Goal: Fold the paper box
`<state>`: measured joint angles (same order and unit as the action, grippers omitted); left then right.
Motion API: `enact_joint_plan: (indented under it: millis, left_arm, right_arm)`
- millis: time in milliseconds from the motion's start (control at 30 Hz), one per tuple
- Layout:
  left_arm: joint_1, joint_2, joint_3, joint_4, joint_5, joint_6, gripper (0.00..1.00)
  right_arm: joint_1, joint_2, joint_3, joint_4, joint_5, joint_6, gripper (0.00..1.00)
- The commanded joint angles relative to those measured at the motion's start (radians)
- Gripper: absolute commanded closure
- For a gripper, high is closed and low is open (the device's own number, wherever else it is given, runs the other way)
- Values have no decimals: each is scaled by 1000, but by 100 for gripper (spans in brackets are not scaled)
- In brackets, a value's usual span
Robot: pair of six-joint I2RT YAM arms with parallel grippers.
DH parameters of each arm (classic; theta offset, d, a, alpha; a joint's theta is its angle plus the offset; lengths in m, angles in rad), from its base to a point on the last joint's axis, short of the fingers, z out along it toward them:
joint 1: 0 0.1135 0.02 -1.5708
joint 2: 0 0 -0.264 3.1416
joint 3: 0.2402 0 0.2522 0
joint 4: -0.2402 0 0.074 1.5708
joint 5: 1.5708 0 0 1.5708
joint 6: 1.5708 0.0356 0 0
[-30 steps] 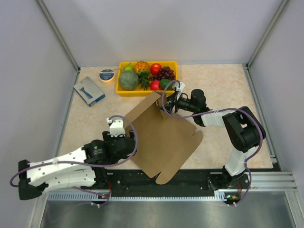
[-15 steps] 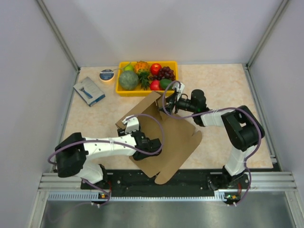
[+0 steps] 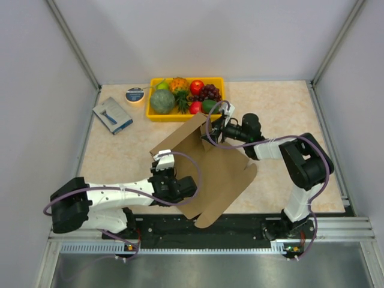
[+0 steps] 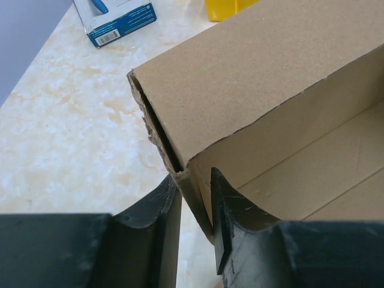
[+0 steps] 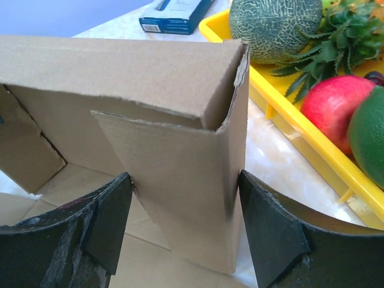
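The paper box (image 3: 213, 171) is brown cardboard, half formed, with raised walls and a flat flap toward the near edge. My left gripper (image 3: 159, 164) is at its near-left side. In the left wrist view, its jaws (image 4: 193, 180) pinch the end of an upright side wall (image 4: 252, 72), one finger outside and one inside. My right gripper (image 3: 209, 135) is at the far corner. In the right wrist view, its fingers (image 5: 185, 180) span the folded corner (image 5: 180, 174) widely and touch it on both sides.
A yellow tray (image 3: 157, 115) of fruit stands just behind the box, close to the right gripper, and shows as a yellow tray rim (image 5: 288, 129) in the right wrist view. A blue-and-grey packet (image 3: 113, 115) and a round roll (image 3: 135, 94) lie at the far left.
My left gripper came in from outside the box's left side to its side wall, and its jaws narrowed onto the cardboard. The right gripper stayed at the far corner.
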<state>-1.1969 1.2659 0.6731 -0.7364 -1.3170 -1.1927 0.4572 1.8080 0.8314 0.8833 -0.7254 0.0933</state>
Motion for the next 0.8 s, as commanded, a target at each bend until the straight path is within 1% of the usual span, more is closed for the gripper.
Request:
enact_joint_plan:
  millis: [0, 33, 67, 100, 133, 200, 300, 367, 400, 467, 533, 567, 600, 633, 667, 767]
  left_arm:
    - [13, -48, -43, 351, -8, 276, 79]
    - [16, -57, -73, 408, -2, 373, 84]
    - [17, -86, -93, 516, 4, 421, 87]
    - [29, -101, -118, 604, 50, 479, 89]
    - [34, -120, -168, 674, 71, 604, 89]
    - [43, -166, -205, 788, 99, 662, 88]
    - [74, -195, -224, 824, 133, 726, 87]
    - [88, -229, -242, 865, 192, 797, 87]
    - [94, -243, -254, 876, 209, 809, 87]
    - [99, -273, -268, 910, 251, 838, 87]
    - [103, -284, -276, 893, 251, 826, 88]
    - [103, -293, -277, 888, 255, 823, 88]
    - [105, -295, -279, 888, 259, 821, 88]
    - [105, -298, -280, 891, 265, 820, 88]
    - [105, -298, -282, 905, 269, 824, 89]
    - [106, -277, -280, 924, 269, 834, 90]
  right_arm:
    - [11, -48, -32, 69, 37, 23, 28]
    - [12, -55, -38, 77, 28, 16, 28]
    - [11, -73, -47, 69, 21, 10, 28]
    - [11, -81, -55, 63, 5, 0, 27]
    - [11, -90, -58, 42, -8, -13, 27]
    - [12, -113, -67, 5, -43, -36, 26]
    - [12, -136, -94, -20, -66, -72, 24]
    - [11, -133, -88, -29, -85, -84, 23]
    - [11, -127, -81, -36, -44, -89, 23]
    - [11, -110, -68, -34, -16, -124, 23]
    - [9, -95, -17, -79, 46, -136, 32]
    - [9, -90, -2, -98, 50, -141, 40]
    - [12, -85, 8, -110, 69, -145, 54]
    - [24, -76, 15, -106, 95, -141, 60]
    - [26, -72, 14, -90, 107, -142, 61]
    - [55, -55, 12, -49, 226, -155, 58]
